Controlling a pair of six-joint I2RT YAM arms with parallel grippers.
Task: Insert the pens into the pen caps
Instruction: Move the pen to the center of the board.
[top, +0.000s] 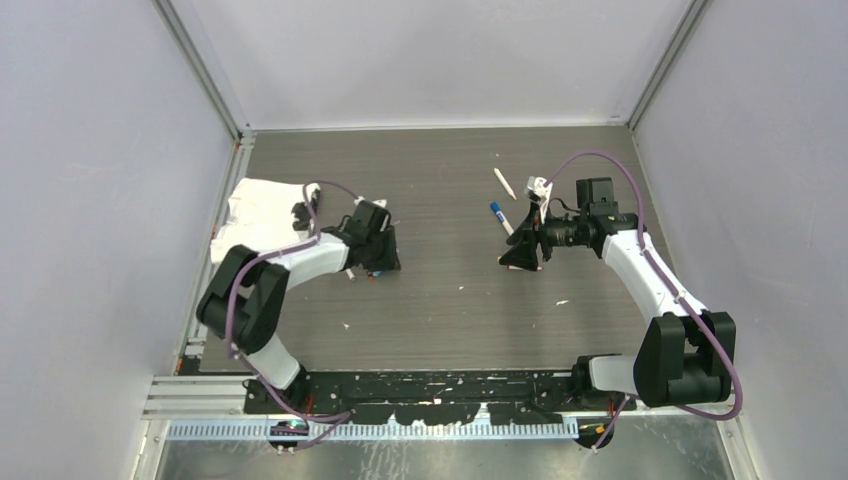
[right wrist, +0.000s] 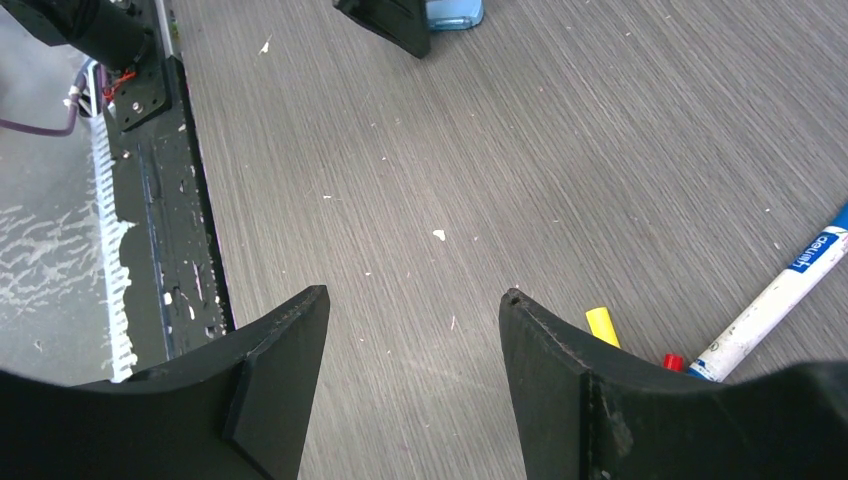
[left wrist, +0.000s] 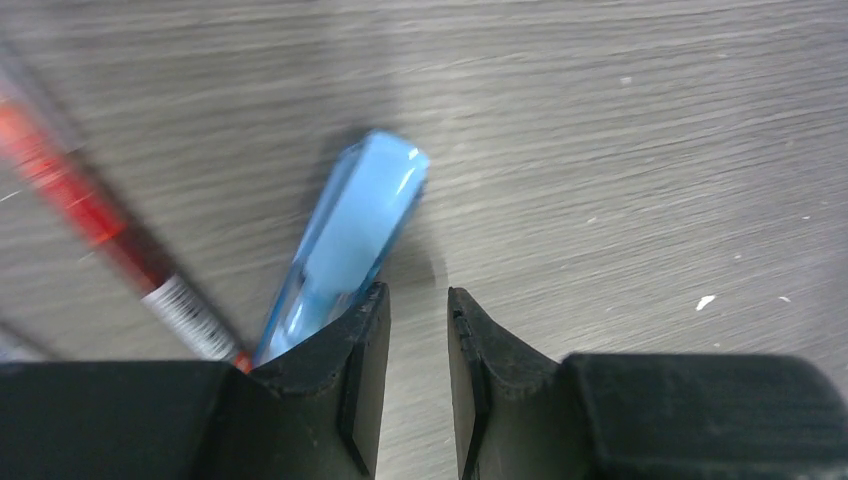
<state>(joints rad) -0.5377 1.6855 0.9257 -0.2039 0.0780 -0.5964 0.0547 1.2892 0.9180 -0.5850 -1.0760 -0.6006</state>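
The left arm (top: 300,260) reaches over the left half of the bench (top: 440,310), just in front of a crumpled white cloth (top: 262,205) at the bench's left edge. Its jaws point down close to the surface. They stand narrow, with a slim gap between them and only bare wood grain showing in it. A light-blue oblong piece (left wrist: 355,235) lies flat on the bench just outside one finger (left wrist: 365,370). Its near end is hidden behind that finger, so contact cannot be told. Beside it lies a red-marked pen (left wrist: 90,215), blurred in the left wrist view, running diagonally under the jaw housing.

The right arm (top: 650,275) bends in from the right. Its jaws hang above the middle-right of the bench, spread wide and holding nothing. A yellow pen cap (right wrist: 602,326) and a red pen cap (right wrist: 673,361) lie on the wood just beyond the outer side of one finger (right wrist: 545,360), near each other and partly hidden by it. A white-barrelled pen with a blue end (right wrist: 775,300) lies at a slant close to the red cap. In the top view it sits just behind the right jaws. A second white pen (top: 504,183) rests further back, apart from the first. Small white flecks (right wrist: 438,235) dot the surface.
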